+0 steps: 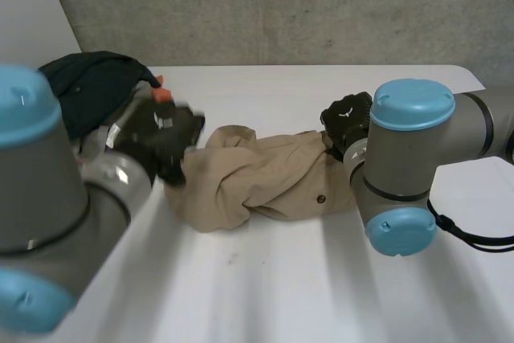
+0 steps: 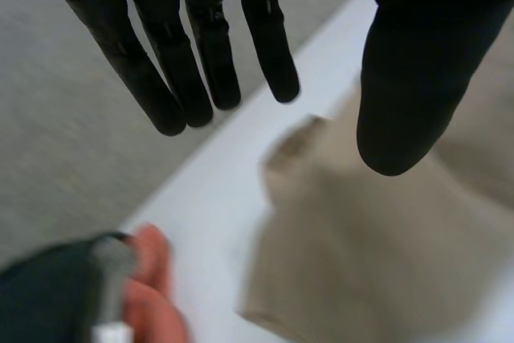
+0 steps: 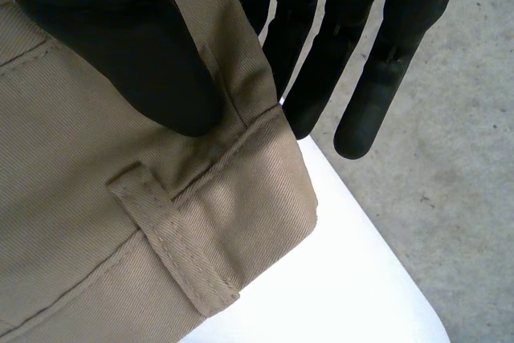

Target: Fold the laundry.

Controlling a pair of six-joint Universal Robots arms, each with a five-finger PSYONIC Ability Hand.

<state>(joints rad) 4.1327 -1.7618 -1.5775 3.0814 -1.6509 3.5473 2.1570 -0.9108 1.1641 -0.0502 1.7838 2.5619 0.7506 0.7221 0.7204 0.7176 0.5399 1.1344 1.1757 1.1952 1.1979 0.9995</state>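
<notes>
Crumpled tan trousers (image 1: 265,178) lie across the middle of the white table (image 1: 281,279). My left hand (image 1: 161,138) hovers at their left end. In the left wrist view its fingers (image 2: 201,54) are straight and apart from the thumb, with nothing between them, and a tan fold (image 2: 361,263) lies below. My right hand (image 1: 347,122) is at the trousers' right end. In the right wrist view its thumb (image 3: 136,46) presses on the waistband (image 3: 241,198) next to a belt loop (image 3: 173,238). Its fingers (image 3: 321,62) are on the other side of the cloth edge.
A dark green garment (image 1: 92,86) is heaped at the table's back left, behind my left hand. A small orange thing (image 1: 163,94) sits beside it and appears blurred (image 2: 148,279) in the left wrist view. The grey floor (image 3: 450,198) lies beyond the table edge.
</notes>
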